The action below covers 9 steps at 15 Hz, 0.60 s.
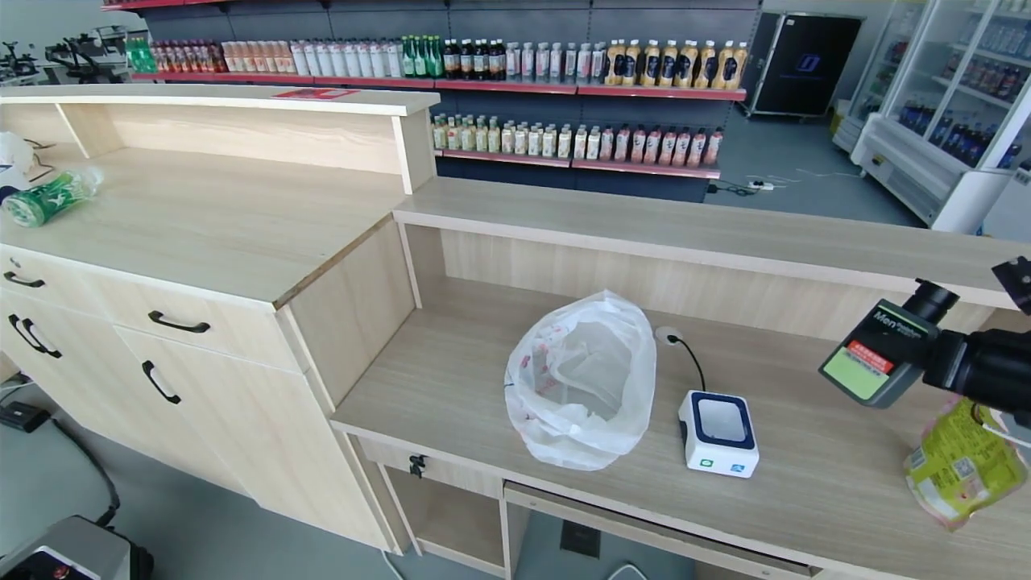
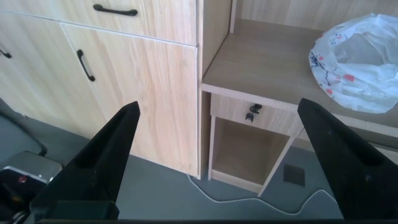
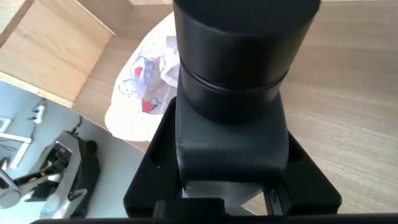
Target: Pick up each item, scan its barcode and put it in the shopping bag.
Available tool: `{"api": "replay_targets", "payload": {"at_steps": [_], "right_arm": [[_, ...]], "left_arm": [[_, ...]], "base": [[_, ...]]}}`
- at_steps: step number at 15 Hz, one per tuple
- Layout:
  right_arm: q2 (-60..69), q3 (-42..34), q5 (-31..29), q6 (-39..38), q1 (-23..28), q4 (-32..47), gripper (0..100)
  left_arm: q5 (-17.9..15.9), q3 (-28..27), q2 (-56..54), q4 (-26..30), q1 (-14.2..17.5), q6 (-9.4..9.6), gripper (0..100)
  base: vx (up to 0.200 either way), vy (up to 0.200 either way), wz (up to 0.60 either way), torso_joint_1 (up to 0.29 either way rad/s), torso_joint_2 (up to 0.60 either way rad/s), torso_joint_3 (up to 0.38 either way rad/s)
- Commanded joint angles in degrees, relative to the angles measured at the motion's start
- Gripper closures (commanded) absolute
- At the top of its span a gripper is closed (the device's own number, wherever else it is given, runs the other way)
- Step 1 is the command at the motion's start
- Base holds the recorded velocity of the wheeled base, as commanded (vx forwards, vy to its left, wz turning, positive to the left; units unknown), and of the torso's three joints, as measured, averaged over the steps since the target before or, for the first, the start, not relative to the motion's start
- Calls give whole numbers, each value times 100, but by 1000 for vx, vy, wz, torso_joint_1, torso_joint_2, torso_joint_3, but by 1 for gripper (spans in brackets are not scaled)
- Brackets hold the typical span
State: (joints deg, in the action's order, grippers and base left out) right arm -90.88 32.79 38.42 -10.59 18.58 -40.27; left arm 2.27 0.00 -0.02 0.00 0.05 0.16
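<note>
Shelves of bottled drinks run along the back of the shop, and the pale wooden counter stands in front. The right gripper hangs above the counter, clamped on a dark grey bottle with a black cap, which juts out tilted to the gripper's left. From the wrist, the jaws appear to pinch the flat body just under the cap.

The bottle looks like rigid, smooth plastic. I'd guess it takes a firm squeeze without denting, but might swivel in a pinch so near one end. The broad flat sides are the sensible place to hold it.

The scanner sits lower down to that gripper's left, and the open shopping bag, thin and floppy, is just beyond it. A yellow-green pouch lies right beneath the gripper, soft and crinkly by the look of it.

The left gripper is spread wide with nothing between its fingers, raised and facing the cabinet doors.
</note>
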Motion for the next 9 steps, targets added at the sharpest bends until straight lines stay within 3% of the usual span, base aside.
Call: {"api": "replay_targets", "payload": {"at_steps": [1,5,9], "right_arm": [[-510,8,25,-567,58,-227,100],[-826,-1,367,-742,32,-359,100],[-1494,-36,912,-321,67,-992,100]], "left_arm": [[2,0,2,0,4,2,0],[2,0,2,0,4,2,0],[2,0,2,0,4,2,0]], "base": [[0,0,0,0,0,0],[0,0,0,0,0,0],[0,0,0,0,0,0]]}}
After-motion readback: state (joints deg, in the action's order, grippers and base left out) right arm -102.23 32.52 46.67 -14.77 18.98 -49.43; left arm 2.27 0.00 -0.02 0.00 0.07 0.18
